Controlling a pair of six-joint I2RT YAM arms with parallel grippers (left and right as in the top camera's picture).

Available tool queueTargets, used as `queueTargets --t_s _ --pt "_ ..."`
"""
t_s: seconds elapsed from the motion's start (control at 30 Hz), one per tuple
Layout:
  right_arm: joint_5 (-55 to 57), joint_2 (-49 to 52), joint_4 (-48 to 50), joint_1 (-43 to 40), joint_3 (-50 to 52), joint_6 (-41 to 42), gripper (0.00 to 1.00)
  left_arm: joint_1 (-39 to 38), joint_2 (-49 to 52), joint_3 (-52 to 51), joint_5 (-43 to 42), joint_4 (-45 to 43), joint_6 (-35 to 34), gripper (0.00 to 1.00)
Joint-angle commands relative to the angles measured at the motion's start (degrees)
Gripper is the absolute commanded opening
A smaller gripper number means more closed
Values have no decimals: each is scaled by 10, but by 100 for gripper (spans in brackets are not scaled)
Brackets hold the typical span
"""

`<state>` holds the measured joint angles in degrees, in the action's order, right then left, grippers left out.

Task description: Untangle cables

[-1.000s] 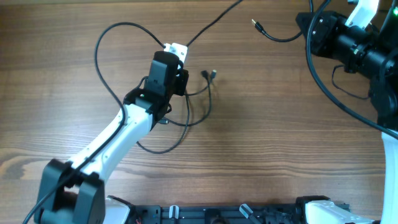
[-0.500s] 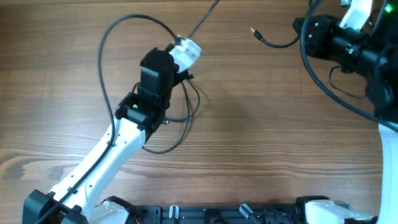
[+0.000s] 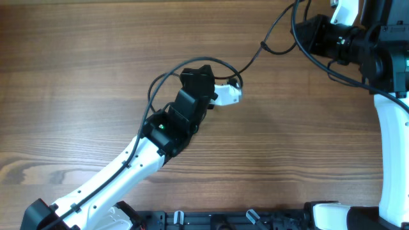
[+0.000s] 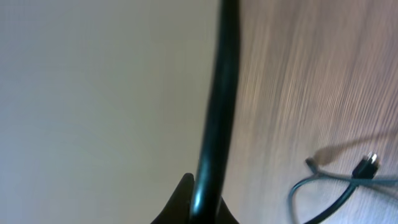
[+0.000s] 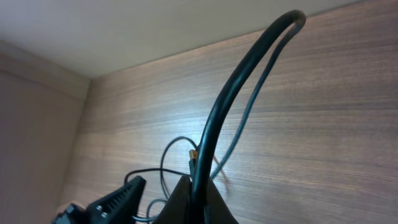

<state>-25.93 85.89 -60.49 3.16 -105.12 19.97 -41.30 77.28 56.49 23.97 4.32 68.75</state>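
Wood surface [image 3: 96,64]: cables [image 3: 252,57] strung between both jaws, slack looped near left. Left jaws clamped on cables, right jaws too. Step: likely pulling strands apart. Next: spread wider, watch for snags.

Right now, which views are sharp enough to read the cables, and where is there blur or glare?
Overhead: evenly lit, table grain crisp, cables easy to trace. Left wrist: wood streaked with motion blur, near cable soft, left half a blank pale field. Right wrist: mostly sharp, bright sheen on the wood near the top, close cable slightly soft.
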Motion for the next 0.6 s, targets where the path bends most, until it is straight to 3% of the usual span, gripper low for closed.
queueTargets --t_s 0.0,0.03,0.1,0.2,0.27,0.33,0.47,0.57 --pt "-12 2 -9 2 -5 -45 4 8 -11 0 -64 -6 -315 4" --pt "-12 2 -12 4 -5 -56 4 12 -11 0 -93 -7 -402 4" --pt "-12 2 -18 6 -5 -73 4 19 -11 0 -132 -11 -507 4" --pt "-11 2 -29 6 -5 -82 4 23 -12 0 -135 -25 -520 4" --pt "-12 2 -33 6 -5 -91 4 23 -14 0 -103 -33 -458 4" --pt "-11 2 -35 6 -5 -94 4 23 -15 0 -37 -36 -352 4" --pt "-11 2 -35 6 -5 -94 4 25 -15 0 106 -37 -77 4" --pt "-11 2 -35 6 -5 -94 4 35 -15 0 157 -57 32 4"
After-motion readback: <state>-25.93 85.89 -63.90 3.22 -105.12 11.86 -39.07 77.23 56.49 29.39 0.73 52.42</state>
